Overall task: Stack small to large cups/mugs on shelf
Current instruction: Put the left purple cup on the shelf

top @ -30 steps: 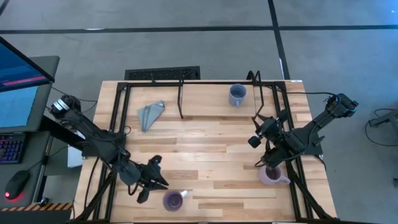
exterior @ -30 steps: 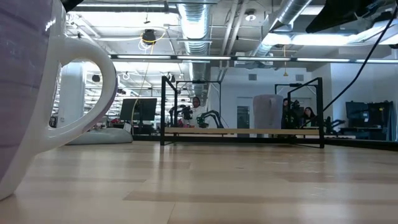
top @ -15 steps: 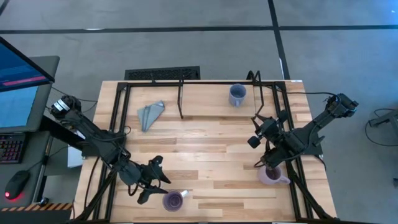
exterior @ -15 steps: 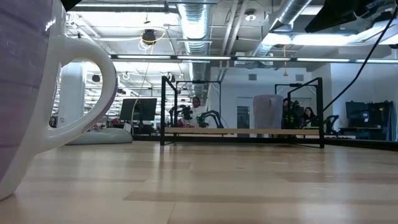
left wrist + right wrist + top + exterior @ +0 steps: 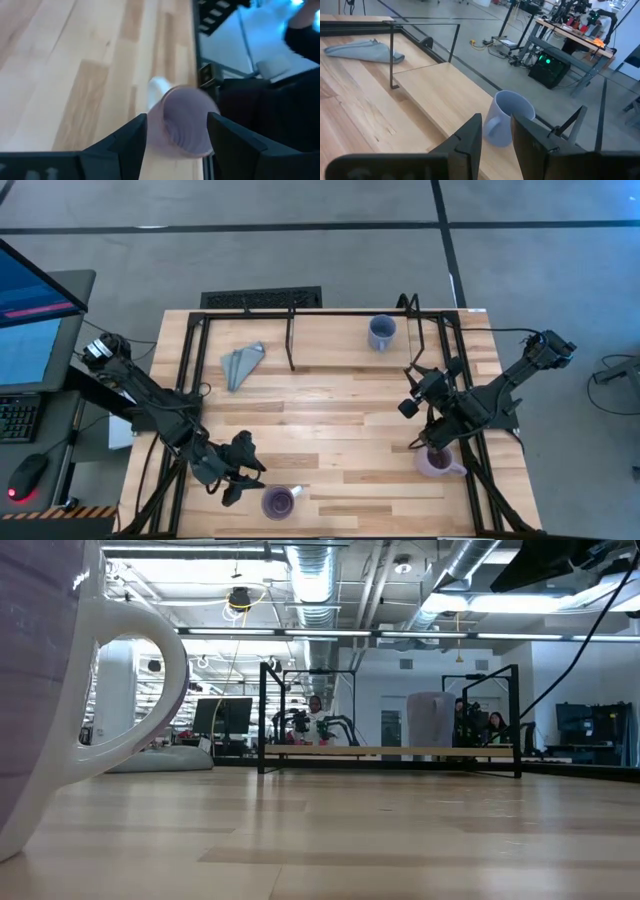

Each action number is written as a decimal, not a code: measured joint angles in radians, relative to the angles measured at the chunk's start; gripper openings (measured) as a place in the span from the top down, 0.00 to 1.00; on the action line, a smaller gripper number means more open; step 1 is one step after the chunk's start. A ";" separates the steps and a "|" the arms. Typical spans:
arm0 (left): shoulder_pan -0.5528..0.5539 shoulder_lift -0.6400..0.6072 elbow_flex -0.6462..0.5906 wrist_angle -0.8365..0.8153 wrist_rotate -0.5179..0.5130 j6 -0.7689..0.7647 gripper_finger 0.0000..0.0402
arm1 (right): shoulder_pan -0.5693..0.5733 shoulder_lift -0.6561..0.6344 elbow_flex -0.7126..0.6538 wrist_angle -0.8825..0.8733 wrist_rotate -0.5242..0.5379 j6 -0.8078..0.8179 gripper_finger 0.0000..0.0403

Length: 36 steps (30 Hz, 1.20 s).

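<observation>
The purple mug (image 5: 278, 502) stands upright near the table's front edge, huge in the low view (image 5: 50, 690), its white handle (image 5: 157, 89) on the right side. My left gripper (image 5: 245, 468) hovers open just left of it, with the mug (image 5: 186, 120) ahead of its spread fingers and untouched. The blue-grey mug (image 5: 381, 332) stands on the shelf (image 5: 330, 330) at the far right (image 5: 506, 117). The pale lilac mug (image 5: 437, 463) sits on the table, partly under the right arm. My right gripper (image 5: 410, 392) hangs open and holds nothing.
A grey folded cloth (image 5: 242, 363) lies on the table, left of the shelf. Black frame tubes (image 5: 180, 380) run along the table's left and right sides. Bare wood lies between the two arms. The room behind shows desks and people far off.
My left gripper has rolled a little about its own axis beside the purple mug. The mugs and my right arm have stayed where they were.
</observation>
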 joint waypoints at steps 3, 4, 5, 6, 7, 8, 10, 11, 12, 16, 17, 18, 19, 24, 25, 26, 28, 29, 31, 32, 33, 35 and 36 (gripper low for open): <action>0.000 0.000 0.000 -0.008 0.006 -0.040 0.50 | 0.000 0.000 0.000 0.000 0.000 0.000 0.69; 0.000 0.002 0.000 0.004 0.007 -0.039 0.50 | 0.000 0.000 0.000 0.000 0.000 0.000 0.69; 0.000 0.009 0.001 0.022 0.010 -0.034 0.50 | 0.000 0.000 0.000 0.000 0.000 0.000 0.69; 0.000 0.020 0.007 0.025 0.017 -0.029 0.50 | 0.000 0.000 0.000 0.001 0.000 0.000 0.69; 0.000 0.034 0.017 0.019 0.022 -0.028 0.50 | 0.000 0.000 0.000 0.001 0.000 0.000 0.69; 0.000 0.052 0.030 0.011 0.029 -0.027 0.50 | 0.000 0.000 0.000 0.001 0.000 0.000 0.69; 0.000 0.097 0.063 -0.023 0.029 -0.026 0.50 | 0.000 0.000 0.000 0.004 0.000 0.000 0.69; 0.000 0.122 0.083 -0.055 0.029 -0.026 0.50 | 0.000 0.000 0.000 0.003 0.000 0.000 0.69; 0.001 0.149 0.109 -0.094 0.029 -0.030 0.50 | 0.000 0.000 0.000 0.003 0.000 0.000 0.69; 0.001 0.251 0.235 -0.268 0.012 -0.077 0.50 | 0.000 0.000 0.000 0.004 -0.001 0.000 0.69; 0.002 0.278 0.268 -0.307 0.009 -0.088 0.50 | 0.000 0.000 0.000 0.004 -0.001 0.000 0.69; 0.003 0.304 0.299 -0.350 0.008 -0.094 0.50 | 0.000 0.000 0.000 0.004 -0.001 0.000 0.69; 0.003 0.327 0.327 -0.396 0.007 -0.102 0.50 | 0.000 0.000 0.000 0.004 -0.001 0.000 0.69; 0.016 0.434 0.447 -0.568 0.027 -0.173 0.50 | 0.000 0.000 0.000 0.007 -0.001 0.000 0.69; 0.018 0.449 0.462 -0.584 0.038 -0.179 0.50 | 0.000 0.000 0.000 0.007 -0.001 0.000 0.69; 0.020 0.461 0.473 -0.590 0.046 -0.180 0.50 | 0.000 0.000 0.000 0.007 -0.001 0.000 0.69; 0.025 0.474 0.485 -0.596 0.059 -0.182 0.50 | 0.000 0.000 0.000 0.007 -0.001 0.000 0.69; 0.026 0.475 0.487 -0.596 0.063 -0.182 0.50 | 0.000 0.000 0.000 0.007 -0.001 0.000 0.69; 0.026 0.476 0.487 -0.593 0.064 -0.188 0.50 | 0.000 0.000 0.000 0.007 -0.001 -0.001 0.69; 0.026 0.476 0.487 -0.592 0.064 -0.194 0.50 | 0.000 0.000 0.000 0.007 -0.001 -0.001 0.69; 0.026 0.476 0.487 -0.591 0.066 -0.205 0.50 | 0.000 0.000 0.000 0.007 -0.001 -0.001 0.69; 0.026 0.476 0.487 -0.590 0.091 -0.231 0.50 | 0.000 0.000 0.000 0.007 -0.001 -0.001 0.69; 0.026 0.476 0.487 -0.589 0.111 -0.246 0.50 | 0.000 0.000 0.000 0.007 -0.001 -0.001 0.69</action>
